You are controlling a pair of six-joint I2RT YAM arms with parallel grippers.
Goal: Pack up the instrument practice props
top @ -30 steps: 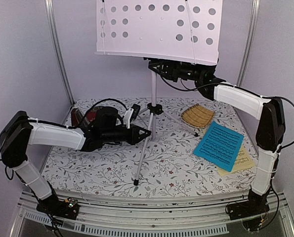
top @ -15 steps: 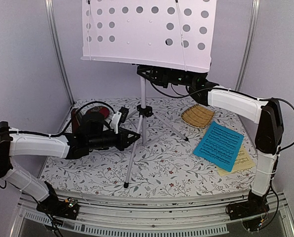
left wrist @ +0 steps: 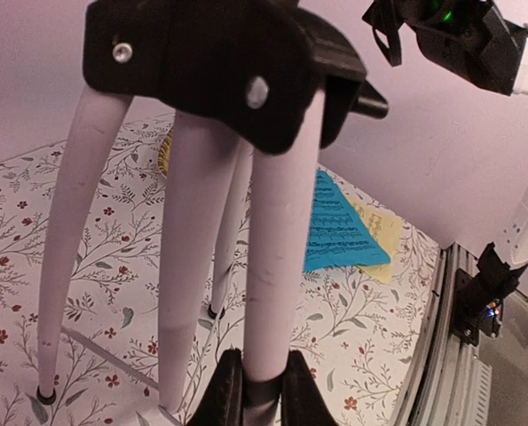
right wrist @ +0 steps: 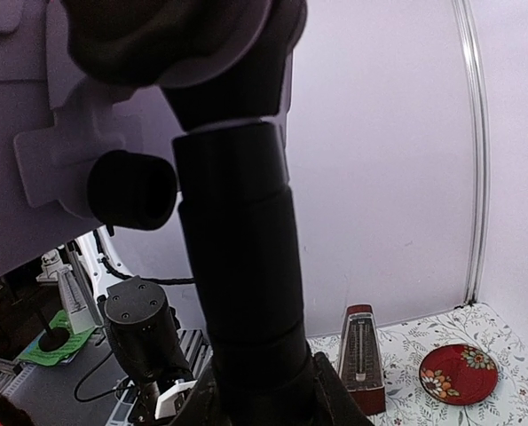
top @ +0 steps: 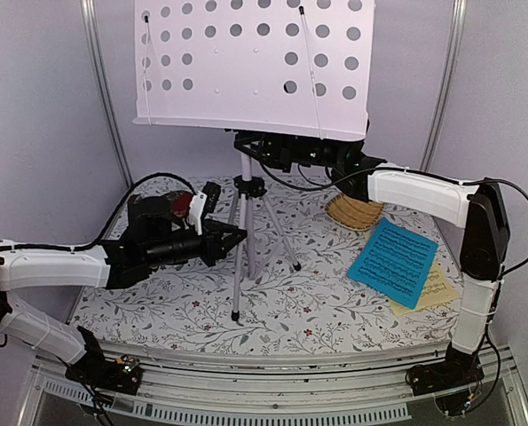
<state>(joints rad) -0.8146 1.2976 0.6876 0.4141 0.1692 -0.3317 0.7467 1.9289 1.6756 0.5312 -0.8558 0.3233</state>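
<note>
The silver music stand stands upright at mid-table, its perforated desk high at the back and its tripod legs drawn close together. My left gripper is shut on one pale tripod leg. Just under the desk, my right gripper is shut on the stand's black neck. The dark red-brown metronome stands at the back left, largely hidden behind my left arm in the top view. On the right, the blue music sheet overlaps the pale-yellow one.
A woven basket tray sits at the back right, below my right forearm. A small red floral plate lies near the metronome. Metal frame posts rise at both back corners, with walls close on each side.
The whole stand has shifted left, carried by both grippers. Its tripod legs have closed in from a wide spread. My left arm has drawn back to the left.
</note>
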